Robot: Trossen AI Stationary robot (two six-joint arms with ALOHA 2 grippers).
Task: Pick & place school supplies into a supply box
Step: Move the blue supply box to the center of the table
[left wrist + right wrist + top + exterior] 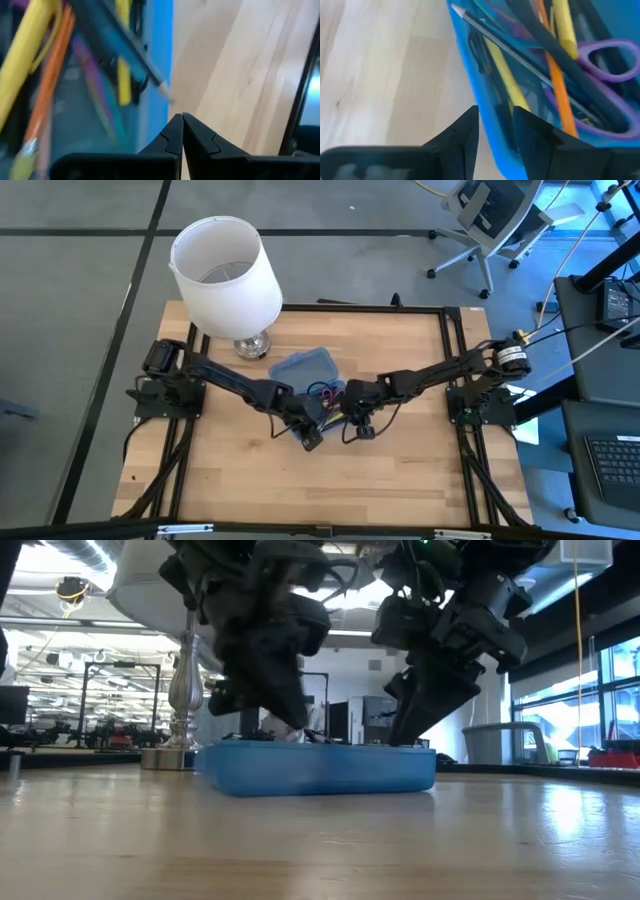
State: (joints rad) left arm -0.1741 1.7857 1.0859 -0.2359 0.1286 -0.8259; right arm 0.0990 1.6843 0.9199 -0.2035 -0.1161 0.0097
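Note:
The supply box (318, 385) is a translucent blue case lying open mid-table, its near half (320, 768) filled. Yellow pens (507, 77), an orange pen (559, 82), dark pens and the purple-handled scissors (607, 60) lie inside. A blue-grey pencil (125, 42) slants over the rim, its tip (167, 94) sticking out. My left gripper (182, 117) is shut, just outside the box's blue wall (161, 60) and over the wood. My right gripper (495, 120) is slightly open at the box's near edge. My right gripper stands astride the box's near wall (492, 135), coming down from above. One finger (465, 132) is outside over the wood and the other finger (532, 137) is inside over the pens. I cannot tell whether the fingers touch the wall.
A white lampshade (225, 270) on a silver lamp base (250, 345) stands at the far left of the table, close behind the box. Black frame rails (455, 370) border the table. Bare wood (300, 480) lies toward the near edge.

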